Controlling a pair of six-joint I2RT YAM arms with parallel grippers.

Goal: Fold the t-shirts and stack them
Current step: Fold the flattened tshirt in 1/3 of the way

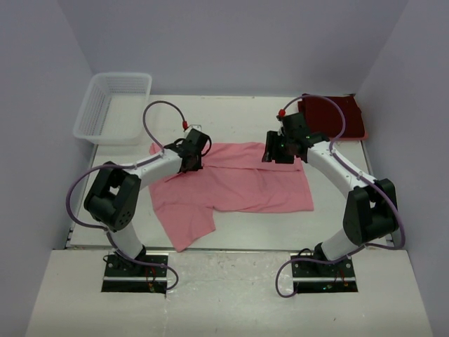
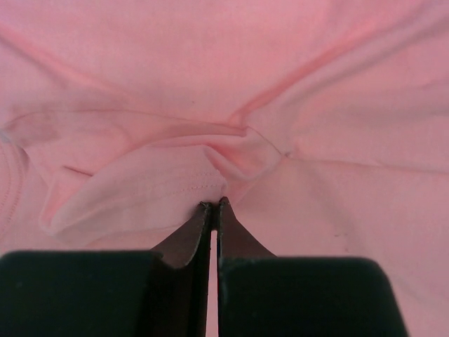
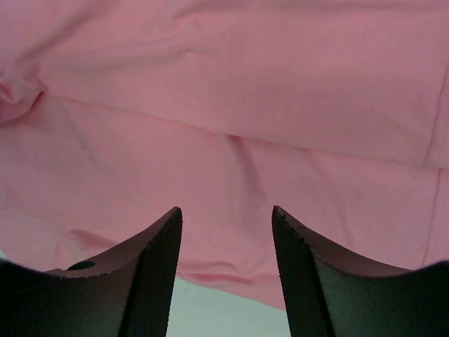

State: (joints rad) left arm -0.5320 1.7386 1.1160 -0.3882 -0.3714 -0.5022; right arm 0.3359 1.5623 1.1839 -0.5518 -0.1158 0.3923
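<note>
The light pink t-shirt (image 1: 238, 186) lies spread and rumpled across the middle of the table. My left gripper (image 1: 195, 163) is over its left part. In the left wrist view this gripper (image 2: 213, 205) is shut, its tips pinching a gathered fold of the pink cloth (image 2: 210, 84). My right gripper (image 1: 277, 156) hovers over the shirt's right part. In the right wrist view it (image 3: 226, 214) stands open over the pink fabric (image 3: 231, 105), with the cloth's hem and bare table between its fingers. The dark maroon t-shirt (image 1: 335, 118) lies folded at the back right corner.
A white lattice basket (image 1: 112, 105) stands at the back left corner. Grey walls close in the table on the left, the back and the right. White table surface (image 1: 266, 225) shows in front of the pink shirt.
</note>
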